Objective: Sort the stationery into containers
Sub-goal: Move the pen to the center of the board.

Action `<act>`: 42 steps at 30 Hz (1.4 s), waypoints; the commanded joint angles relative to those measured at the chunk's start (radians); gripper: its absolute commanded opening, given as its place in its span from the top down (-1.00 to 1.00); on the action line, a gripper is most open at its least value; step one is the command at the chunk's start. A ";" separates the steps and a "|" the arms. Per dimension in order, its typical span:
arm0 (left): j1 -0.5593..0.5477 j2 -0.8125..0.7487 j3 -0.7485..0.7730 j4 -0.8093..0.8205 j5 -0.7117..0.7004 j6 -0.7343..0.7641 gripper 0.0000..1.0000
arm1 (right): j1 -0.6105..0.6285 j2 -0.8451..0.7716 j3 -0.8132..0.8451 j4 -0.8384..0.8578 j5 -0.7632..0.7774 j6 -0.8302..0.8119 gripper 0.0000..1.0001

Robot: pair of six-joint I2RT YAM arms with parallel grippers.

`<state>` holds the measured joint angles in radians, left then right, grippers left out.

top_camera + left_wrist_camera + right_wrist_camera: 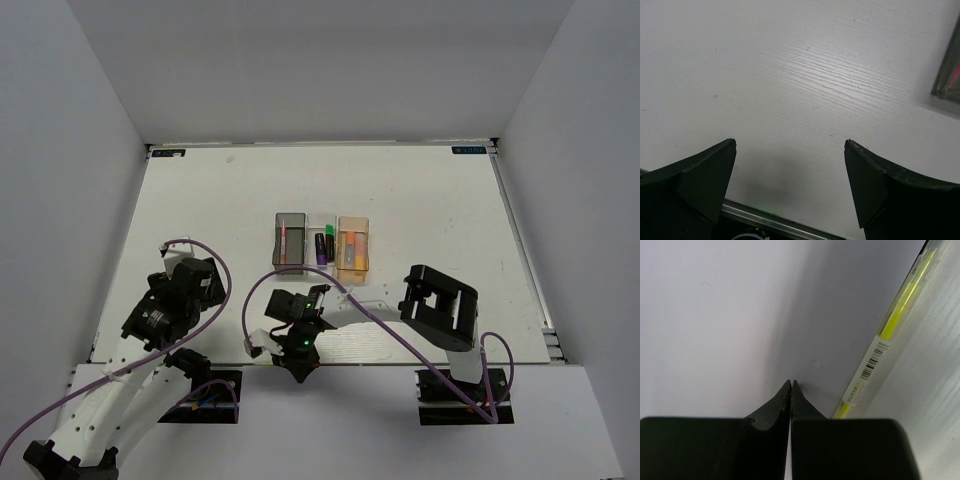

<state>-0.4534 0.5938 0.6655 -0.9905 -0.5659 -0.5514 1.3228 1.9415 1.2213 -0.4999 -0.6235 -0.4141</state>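
Three joined containers stand mid-table: a smoky grey bin point(290, 240) holding a pink pen point(285, 243), a clear bin point(323, 246) with a purple-capped and a green-capped highlighter, and an orange bin point(353, 246) with orange stationery. A corner of the grey bin point(949, 70) shows in the left wrist view. My left gripper point(200, 272) point(790, 141) hangs open over bare table at the left, nothing between its fingers. My right gripper point(300, 372) point(791, 381) is shut and empty, pointing at the near edge. A yellow pen point(897, 315) lies just beside its tips.
A metal rail point(770, 220) runs along the near table edge under my left gripper. Purple cables point(350, 295) loop across the near table between the arms. White walls close in the table on three sides.
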 commanded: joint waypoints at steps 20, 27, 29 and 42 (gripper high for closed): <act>0.004 -0.005 -0.004 -0.005 -0.029 -0.013 -1.00 | -0.074 0.002 0.027 0.063 0.202 0.024 1.00; 0.005 -0.003 -0.006 -0.002 -0.031 -0.012 -1.00 | -0.100 -0.013 0.030 0.063 0.219 0.026 1.00; 0.004 0.000 -0.006 -0.002 -0.031 -0.010 -1.00 | -0.108 -0.015 0.032 0.064 0.220 0.024 1.00; 0.004 -0.002 -0.007 -0.005 -0.038 -0.018 -1.00 | -0.131 -0.162 0.115 -0.044 0.192 -0.080 0.59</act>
<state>-0.4534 0.5938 0.6624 -0.9913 -0.5835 -0.5621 1.1931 1.8751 1.2499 -0.5095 -0.4641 -0.4210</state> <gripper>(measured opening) 0.989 0.081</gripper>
